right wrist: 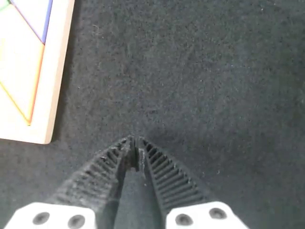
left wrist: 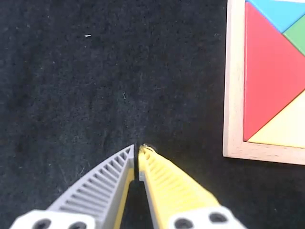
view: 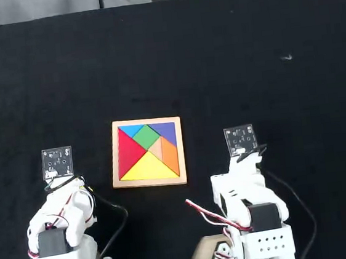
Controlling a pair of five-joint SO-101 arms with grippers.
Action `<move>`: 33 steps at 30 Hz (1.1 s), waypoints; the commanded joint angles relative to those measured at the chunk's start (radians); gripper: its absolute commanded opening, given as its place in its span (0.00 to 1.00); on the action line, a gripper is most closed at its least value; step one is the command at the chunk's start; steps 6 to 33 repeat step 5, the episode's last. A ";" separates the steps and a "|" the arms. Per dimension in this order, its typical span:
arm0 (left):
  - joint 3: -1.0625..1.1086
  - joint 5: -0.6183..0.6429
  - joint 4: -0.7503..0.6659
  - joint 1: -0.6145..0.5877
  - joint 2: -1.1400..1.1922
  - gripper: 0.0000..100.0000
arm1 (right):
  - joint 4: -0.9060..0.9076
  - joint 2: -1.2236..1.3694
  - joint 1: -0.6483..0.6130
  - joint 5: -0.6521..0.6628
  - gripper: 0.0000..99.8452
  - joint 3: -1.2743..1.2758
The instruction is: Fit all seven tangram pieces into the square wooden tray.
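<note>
The square wooden tray (view: 114,166) lies on the black cloth between the two arms. Coloured tangram pieces fill it: a red triangle (view: 128,154), a yellow triangle (view: 148,168), blue, green, purple, orange and a pale piece. My left gripper (left wrist: 137,153), one grey and one yellow finger, is shut over bare cloth beside the tray's rim (left wrist: 232,95). My right gripper (right wrist: 135,143), with black fingers, is shut over bare cloth on the tray's other side, apart from the tray's rim (right wrist: 57,76). Both arms are folded back near their bases.
Black cloth (view: 247,66) covers the whole table. The left arm's base (view: 58,240) and the right arm's base (view: 254,220) stand at the near edge, with loose cables beside them. A small pale speck (view: 286,57) lies at the far right.
</note>
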 commanded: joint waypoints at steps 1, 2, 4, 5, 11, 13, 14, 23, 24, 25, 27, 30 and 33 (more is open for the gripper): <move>0.019 0.005 0.006 -0.005 -0.008 0.03 | 0.006 -0.065 -0.011 -0.005 0.01 0.001; 0.019 0.005 0.006 -0.005 -0.008 0.03 | 0.006 -0.065 -0.011 -0.005 0.01 0.001; 0.019 0.005 0.006 -0.005 -0.008 0.03 | 0.006 -0.065 -0.011 -0.005 0.01 0.001; 0.019 0.005 0.006 -0.005 -0.008 0.03 | 0.006 -0.065 -0.011 -0.005 0.01 0.001; 0.019 0.005 0.006 -0.005 -0.008 0.03 | 0.006 -0.065 -0.011 -0.005 0.01 0.001; 0.019 0.005 0.006 -0.005 -0.008 0.03 | 0.006 -0.065 -0.011 -0.005 0.01 0.001; 0.019 0.005 0.006 -0.005 -0.008 0.03 | 0.006 -0.065 -0.011 -0.005 0.01 0.001; 0.019 0.005 0.006 -0.005 -0.008 0.03 | 0.006 -0.065 -0.011 -0.005 0.01 0.001; 0.019 0.005 0.006 -0.005 -0.008 0.03 | 0.006 -0.065 -0.011 -0.005 0.01 0.001; 0.019 0.005 0.006 -0.005 -0.008 0.03 | 0.006 -0.065 -0.011 -0.005 0.01 0.001; 0.019 0.005 0.006 -0.005 -0.008 0.03 | 0.006 -0.065 -0.011 -0.005 0.01 0.001; 0.019 0.005 0.006 -0.005 -0.008 0.03 | 0.006 -0.065 -0.011 -0.005 0.01 0.001; 0.019 0.005 0.006 -0.005 -0.008 0.03 | 0.006 -0.065 -0.011 -0.005 0.01 0.001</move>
